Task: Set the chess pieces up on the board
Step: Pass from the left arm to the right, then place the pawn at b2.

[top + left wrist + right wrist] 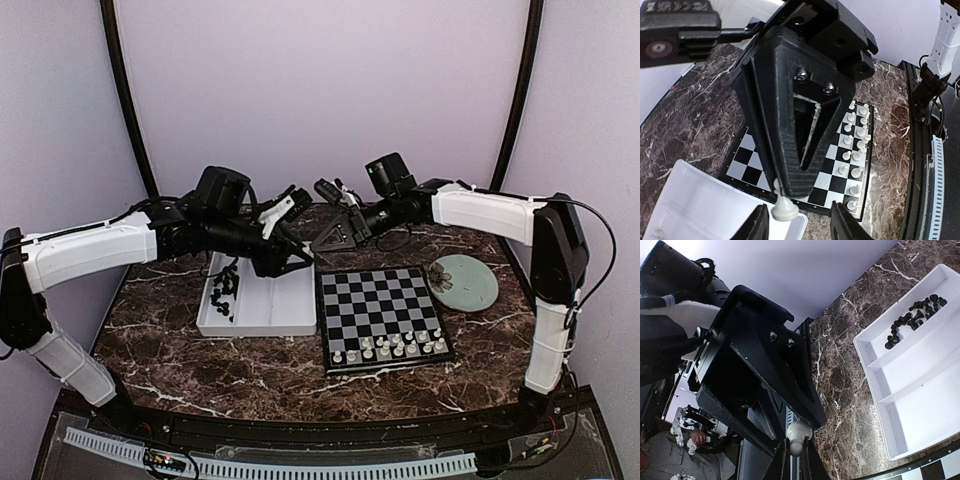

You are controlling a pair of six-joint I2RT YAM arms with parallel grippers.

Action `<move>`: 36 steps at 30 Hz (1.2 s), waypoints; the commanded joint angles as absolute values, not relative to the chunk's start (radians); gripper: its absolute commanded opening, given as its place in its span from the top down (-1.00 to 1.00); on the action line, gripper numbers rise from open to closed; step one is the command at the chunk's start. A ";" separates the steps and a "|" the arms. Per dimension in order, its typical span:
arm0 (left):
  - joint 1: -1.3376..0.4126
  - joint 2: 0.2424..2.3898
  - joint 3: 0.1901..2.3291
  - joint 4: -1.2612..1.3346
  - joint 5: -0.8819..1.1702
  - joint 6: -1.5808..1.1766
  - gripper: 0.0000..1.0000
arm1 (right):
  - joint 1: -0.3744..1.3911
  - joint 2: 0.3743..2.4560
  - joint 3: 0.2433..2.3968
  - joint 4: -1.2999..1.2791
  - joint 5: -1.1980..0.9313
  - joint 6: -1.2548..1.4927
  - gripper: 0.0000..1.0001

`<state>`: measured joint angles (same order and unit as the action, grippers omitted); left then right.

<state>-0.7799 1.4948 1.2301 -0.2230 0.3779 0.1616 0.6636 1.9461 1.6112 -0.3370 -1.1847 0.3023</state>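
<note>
Above the gap between the tray and the board (375, 292), my two grippers meet tip to tip. My right gripper (796, 456) is shut on a white pawn (799, 432), pinching its head. In the left wrist view the same pawn (784, 208) hangs from the tip of the right gripper's black fingers (792, 185). My left gripper (801, 227) is open, its fingers standing apart on either side of the pawn without touching it. White chess pieces (392, 347) fill the board's nearest row and part of the second. Black chess pieces (224, 291) lie heaped in the tray.
The white compartment tray (272, 308) sits left of the board on the marble table. A pale green round plate (466, 283) lies to the board's right. Dark curved poles rise at the back corners.
</note>
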 commanded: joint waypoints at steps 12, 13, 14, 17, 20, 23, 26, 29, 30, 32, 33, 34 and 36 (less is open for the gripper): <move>-0.775 1.303 1.141 -0.201 0.089 0.136 -0.29 | 0.685 1.708 1.369 -0.640 -0.542 -0.407 0.83; -0.770 1.314 1.138 -0.192 0.051 0.125 -0.31 | 0.697 1.697 1.350 -0.639 -0.507 -0.427 0.82; -0.766 1.331 1.139 -0.190 0.035 0.100 -0.32 | 0.714 1.684 1.331 -0.637 -0.475 -0.448 0.82; -0.747 1.376 1.166 -0.198 0.013 0.053 -0.33 | 0.771 1.664 1.275 -0.624 -0.354 -0.495 0.81; -0.742 1.423 1.188 -0.207 0.012 0.029 -0.33 | 0.817 1.663 1.238 -0.611 -0.280 -0.526 0.81; -0.740 1.444 1.205 -0.214 0.020 0.022 -0.33 | 0.854 1.671 1.219 -0.605 -0.245 -0.537 0.81; -0.739 1.457 1.209 -0.213 0.025 0.015 -0.33 | 0.885 1.681 1.203 -0.586 -0.211 -0.545 0.81; -0.738 1.462 1.209 -0.215 0.015 0.006 -0.33 | 0.917 1.698 1.195 -0.581 -0.174 -0.559 0.81; -0.736 1.465 1.210 -0.218 0.013 0.006 -0.33 | 0.926 1.702 1.194 -0.581 -0.167 -0.562 0.81; -0.735 1.466 1.207 -0.219 0.012 0.005 -0.33 | 0.939 1.710 1.190 -0.580 -0.154 -0.568 0.81; -0.734 1.463 1.205 -0.218 0.012 0.005 -0.33 | 0.943 1.713 1.188 -0.580 -0.150 -0.570 0.81; -0.733 1.462 1.200 -0.213 0.012 0.006 -0.34 | 0.947 1.715 1.189 -0.581 -0.146 -0.573 0.81; -0.732 1.461 1.196 -0.211 0.012 0.005 -0.34 | 0.952 1.724 1.189 -0.584 -0.142 -0.574 0.81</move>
<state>-0.7410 1.4700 1.1786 -0.2173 0.0208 0.0166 0.9363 1.7004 1.1973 -0.6060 -0.1795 -0.5533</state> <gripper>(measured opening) 0.667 0.096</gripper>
